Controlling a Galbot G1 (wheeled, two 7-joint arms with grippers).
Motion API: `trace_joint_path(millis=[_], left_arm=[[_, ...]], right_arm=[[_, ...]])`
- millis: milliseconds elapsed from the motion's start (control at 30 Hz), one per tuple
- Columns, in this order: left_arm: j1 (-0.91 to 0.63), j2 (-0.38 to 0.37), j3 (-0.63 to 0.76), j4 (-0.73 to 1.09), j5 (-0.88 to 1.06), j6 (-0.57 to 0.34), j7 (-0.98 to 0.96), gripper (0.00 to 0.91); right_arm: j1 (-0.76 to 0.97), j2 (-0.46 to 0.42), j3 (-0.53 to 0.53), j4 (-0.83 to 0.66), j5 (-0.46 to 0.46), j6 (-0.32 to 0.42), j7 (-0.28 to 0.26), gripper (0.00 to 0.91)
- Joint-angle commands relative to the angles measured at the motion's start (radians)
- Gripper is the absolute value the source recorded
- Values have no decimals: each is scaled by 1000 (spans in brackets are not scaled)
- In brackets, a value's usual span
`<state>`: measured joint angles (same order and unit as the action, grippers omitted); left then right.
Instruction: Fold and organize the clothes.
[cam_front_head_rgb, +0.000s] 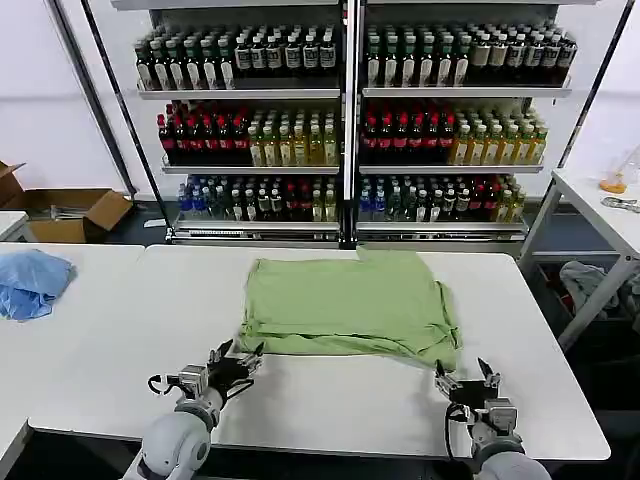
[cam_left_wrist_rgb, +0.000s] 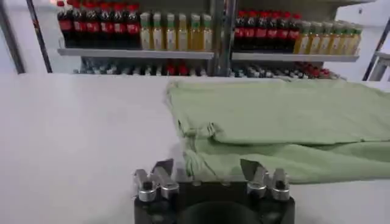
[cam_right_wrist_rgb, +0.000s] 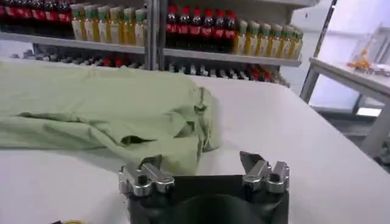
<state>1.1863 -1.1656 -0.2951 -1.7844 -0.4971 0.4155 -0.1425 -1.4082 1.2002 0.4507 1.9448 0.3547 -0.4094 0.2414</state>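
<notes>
Claws: left gripper (cam_front_head_rgb: 234, 363) and right gripper (cam_front_head_rgb: 463, 376) both spread, empty.
Risk: T-shirt (cam_front_head_rgb: 348, 305) hem just ahead; you may pinch one layer only, unfolding it.

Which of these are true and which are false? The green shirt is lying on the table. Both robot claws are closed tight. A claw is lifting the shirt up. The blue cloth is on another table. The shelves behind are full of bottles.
1. The green shirt lies on the white table. True.
2. Both claws are closed tight. False: the left gripper and the right gripper are both open.
3. A claw is lifting the shirt. False: it lies flat, and both grippers sit just off its near edge, holding nothing.
4. The blue cloth is on a separate table to the left. True.
5. The shelves behind hold many bottles. True.
</notes>
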Motion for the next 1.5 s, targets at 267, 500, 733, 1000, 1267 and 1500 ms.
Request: trace_joint_path(millis=[267, 500, 733, 1000, 1267, 1500], left_arm=[[-17, -2, -2, 30, -75, 2, 10, 81], [-30, -1, -8, 44, -114, 2, 17, 81], [-23, 9, -18, 22, -156, 6, 24, 81], [22, 37, -37, -55, -200, 13, 32, 71], [112, 83, -61, -134, -224, 26, 38, 60], [225, 128, -85, -224, -225, 38, 49, 50]], right_arm=[[53, -13, -31, -65, 65, 0, -20, 0], [58, -31, -23, -64, 82, 2, -32, 0], [22, -55, 5, -22, 96, 6, -44, 0], [-50, -66, 33, 77, 99, 0, -47, 0], [-174, -66, 79, 173, 88, -3, -47, 0], [-323, -71, 134, 271, 59, -1, -54, 0]])
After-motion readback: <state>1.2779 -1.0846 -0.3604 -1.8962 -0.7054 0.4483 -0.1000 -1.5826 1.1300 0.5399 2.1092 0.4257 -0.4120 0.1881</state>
